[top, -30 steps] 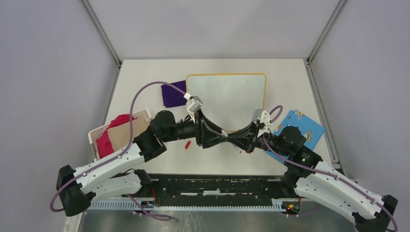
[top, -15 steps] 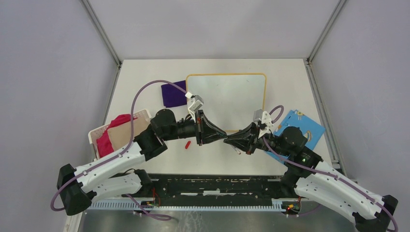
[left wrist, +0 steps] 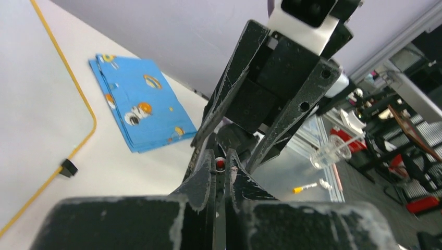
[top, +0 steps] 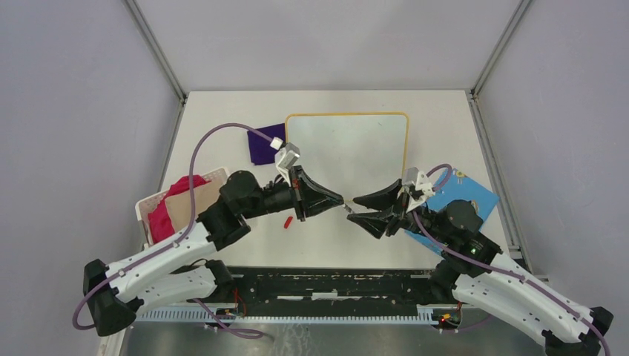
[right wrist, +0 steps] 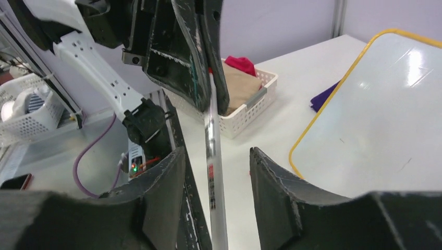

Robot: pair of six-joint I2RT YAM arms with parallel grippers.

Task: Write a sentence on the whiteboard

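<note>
Pale grey walls (top: 74, 111) and aluminium posts (top: 156, 52) enclose a white table (top: 222, 119).

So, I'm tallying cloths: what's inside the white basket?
A red cloth and a tan cloth lie in the basket; anything beneath them is covered.

White yellow-framed whiteboard (top: 347, 148), purple cloth (top: 265, 147), blue cartoon-print card (left wrist: 140, 112)

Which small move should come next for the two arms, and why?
Probably draw the right gripper back: its jaws stand open around the marker, while the left gripper is shut on it. The whiteboard is blank.
</note>
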